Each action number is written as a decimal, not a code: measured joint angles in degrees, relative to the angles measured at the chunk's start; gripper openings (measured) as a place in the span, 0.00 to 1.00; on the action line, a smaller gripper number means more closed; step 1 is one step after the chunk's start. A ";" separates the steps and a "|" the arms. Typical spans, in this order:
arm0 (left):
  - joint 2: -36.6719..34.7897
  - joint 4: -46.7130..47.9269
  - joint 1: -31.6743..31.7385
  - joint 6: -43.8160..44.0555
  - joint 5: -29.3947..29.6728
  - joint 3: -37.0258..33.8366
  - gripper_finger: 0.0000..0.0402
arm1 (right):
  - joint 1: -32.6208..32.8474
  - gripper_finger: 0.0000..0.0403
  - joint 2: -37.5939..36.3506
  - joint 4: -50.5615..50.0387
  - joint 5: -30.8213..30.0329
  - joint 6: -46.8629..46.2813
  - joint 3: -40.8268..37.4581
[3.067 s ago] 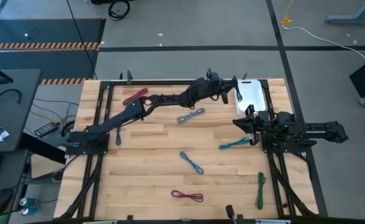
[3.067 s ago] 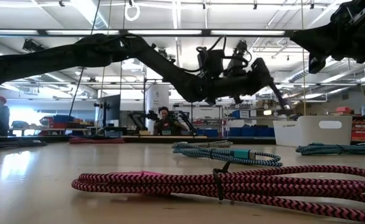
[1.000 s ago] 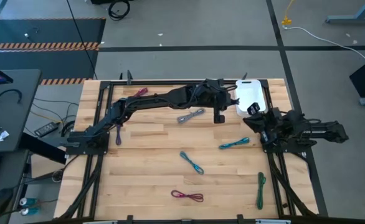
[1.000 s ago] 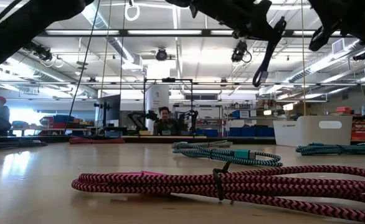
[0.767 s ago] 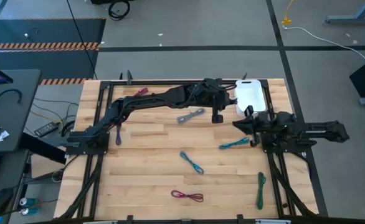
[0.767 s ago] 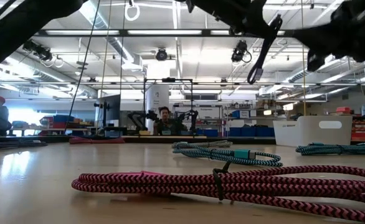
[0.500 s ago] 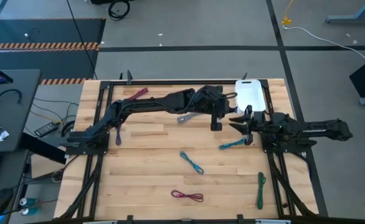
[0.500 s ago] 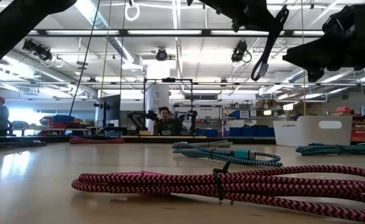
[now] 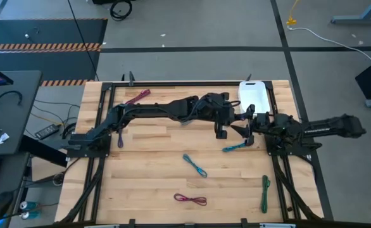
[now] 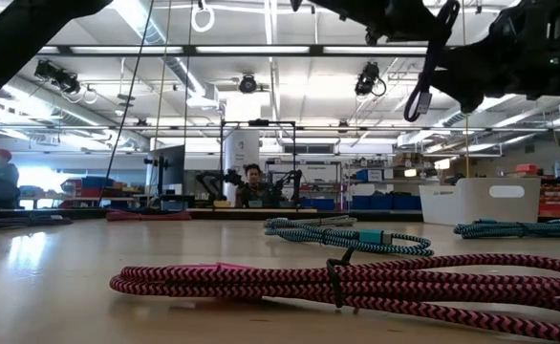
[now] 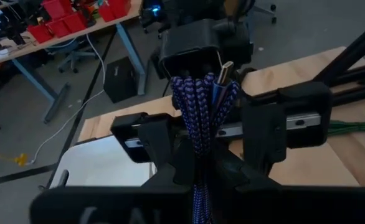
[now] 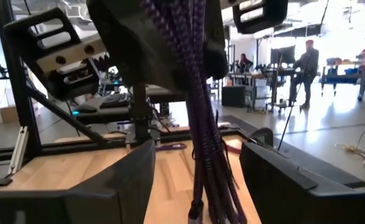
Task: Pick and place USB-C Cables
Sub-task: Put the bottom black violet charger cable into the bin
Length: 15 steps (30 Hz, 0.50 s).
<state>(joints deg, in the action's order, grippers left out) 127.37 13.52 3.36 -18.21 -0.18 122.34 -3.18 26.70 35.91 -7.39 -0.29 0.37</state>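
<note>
A purple braided USB-C cable (image 12: 201, 130) hangs over the table's middle right, with my left gripper (image 9: 220, 130) shut on its upper part. My right gripper (image 9: 244, 131) is open and level, pointing toward the table's left. Its two fingers (image 12: 129, 177) stand on either side of the hanging cable without touching it. The left wrist view shows the same cable (image 11: 198, 106) between those right fingers (image 11: 266, 127). In the low view the cable (image 10: 421, 81) dangles high above the table. My left gripper pinches the bundled purple cable between its two fingers at the bundle's upper part (image 11: 198, 158), pointing mostly sideways. The strands hang straight below the fingers, clear of the table. A metal plug (image 11: 224, 70) shows at the free lower end.
A white bin (image 9: 255, 96) stands at the table's far right. Several other cables lie on the wood: maroon (image 9: 137, 97), teal (image 9: 236, 147), light blue (image 9: 195, 164), magenta (image 9: 190, 199) and green (image 9: 264, 193). The grey one (image 9: 185, 120) shows partly under my left arm.
My right gripper has barely moved and has opened, so its fingers now flank the cable. My left gripper has moved toward the near edge, up to the right gripper, still shut on the cable.
</note>
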 joint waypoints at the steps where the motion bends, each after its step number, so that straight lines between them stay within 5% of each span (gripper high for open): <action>1: 0.00 -0.15 -0.01 0.07 -0.03 0.00 0.06 | 0.00 0.56 0.90 1.18 0.42 0.54 -0.01; 6: 0.00 -0.97 -0.11 1.13 -0.15 0.00 0.07 | 0.00 0.40 4.62 5.65 1.42 2.08 0.00; 11: 0.00 0.25 -0.11 1.51 0.12 0.00 0.09 | 0.04 0.11 6.25 5.56 -0.68 4.64 0.01; 15: -1.39 6.64 0.34 1.94 3.58 0.00 0.22 | -0.01 0.07 6.33 1.97 -5.69 6.34 1.06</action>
<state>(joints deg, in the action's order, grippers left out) 125.98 20.16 3.69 -16.27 3.40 122.34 -3.19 33.03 37.88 -13.08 6.04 1.43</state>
